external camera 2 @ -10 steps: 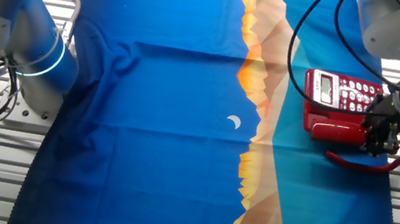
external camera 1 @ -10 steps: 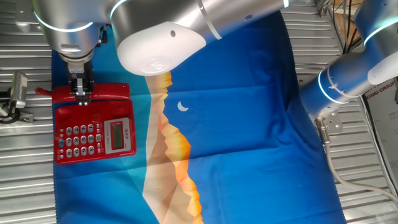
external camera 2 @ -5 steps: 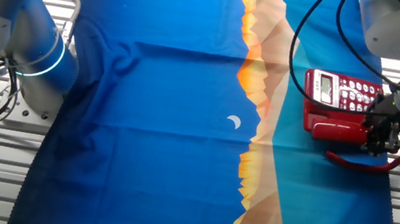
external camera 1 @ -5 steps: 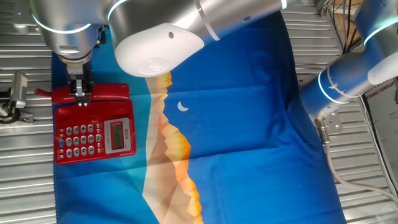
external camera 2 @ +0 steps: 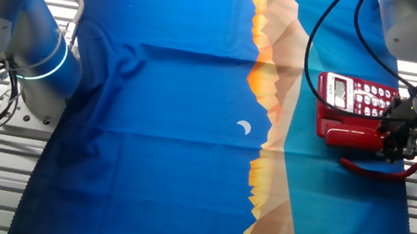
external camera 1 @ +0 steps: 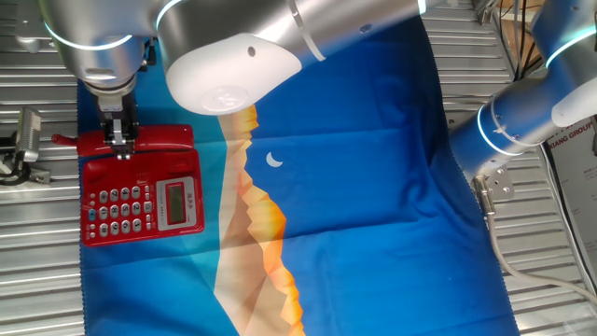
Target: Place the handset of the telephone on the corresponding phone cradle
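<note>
Little has moved since a second ago: only the arm's upper links shift slightly. Handset [external camera 1: 140, 140] lies in the phone cradle [external camera 2: 326, 126]; claw [external camera 1: 119, 142] pinching it. Next move, I judge: spread fingers, lift straight up.

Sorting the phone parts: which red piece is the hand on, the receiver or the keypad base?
The receiver: the long narrow bar along the base's button-free edge, where the hand sits.
</note>
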Controlling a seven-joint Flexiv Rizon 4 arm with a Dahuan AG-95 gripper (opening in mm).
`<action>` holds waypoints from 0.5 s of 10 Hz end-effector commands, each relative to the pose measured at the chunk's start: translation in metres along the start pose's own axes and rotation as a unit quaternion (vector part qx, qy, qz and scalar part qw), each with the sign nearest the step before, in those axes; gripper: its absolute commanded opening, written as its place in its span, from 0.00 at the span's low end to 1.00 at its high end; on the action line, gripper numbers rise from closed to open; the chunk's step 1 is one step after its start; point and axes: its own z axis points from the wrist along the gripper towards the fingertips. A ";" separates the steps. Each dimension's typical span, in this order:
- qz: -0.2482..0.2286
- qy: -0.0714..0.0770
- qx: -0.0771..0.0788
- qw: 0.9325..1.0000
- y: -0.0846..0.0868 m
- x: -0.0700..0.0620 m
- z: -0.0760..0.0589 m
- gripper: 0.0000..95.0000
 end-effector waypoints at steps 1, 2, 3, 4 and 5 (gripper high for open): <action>0.002 -0.001 0.001 1.000 0.000 0.001 0.000 0.00; 0.003 0.000 0.000 1.000 0.000 0.001 0.000 0.00; 0.002 0.000 0.000 1.000 0.000 0.001 0.000 0.00; -0.001 0.000 0.000 1.000 0.000 0.001 0.000 0.00; -0.002 0.000 -0.001 1.000 0.000 0.001 0.000 0.00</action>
